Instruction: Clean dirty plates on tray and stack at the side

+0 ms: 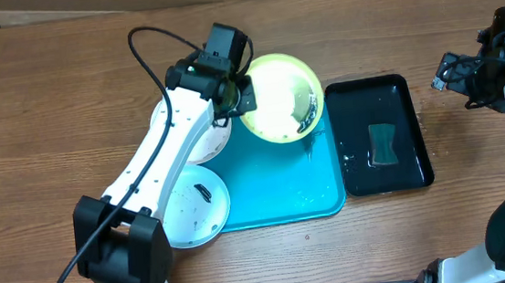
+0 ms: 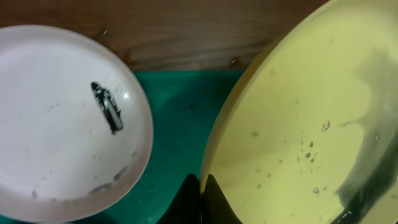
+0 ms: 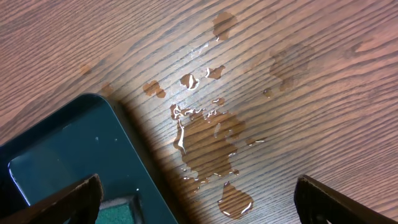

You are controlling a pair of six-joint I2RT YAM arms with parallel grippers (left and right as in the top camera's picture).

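Note:
My left gripper [image 1: 244,95] is shut on the left rim of the yellow-green-rimmed plate [image 1: 282,98], which stands tilted above the far end of the turquoise tray [image 1: 284,189]. In the left wrist view the fingertips [image 2: 214,198] pinch that plate's edge [image 2: 311,124]; dark smears and droplets mark its face. A white plate [image 1: 192,209] with a dark smear lies at the tray's near left corner. Another plate [image 1: 209,143] lies mostly hidden under the left arm but shows in the left wrist view. My right gripper [image 1: 458,76] hangs open over bare wood at the far right.
A glossy black tray [image 1: 380,135] holding a green sponge [image 1: 383,144] lies right of the turquoise tray. In the right wrist view its corner [image 3: 62,149] adjoins a water puddle [image 3: 208,143] on the wooden table.

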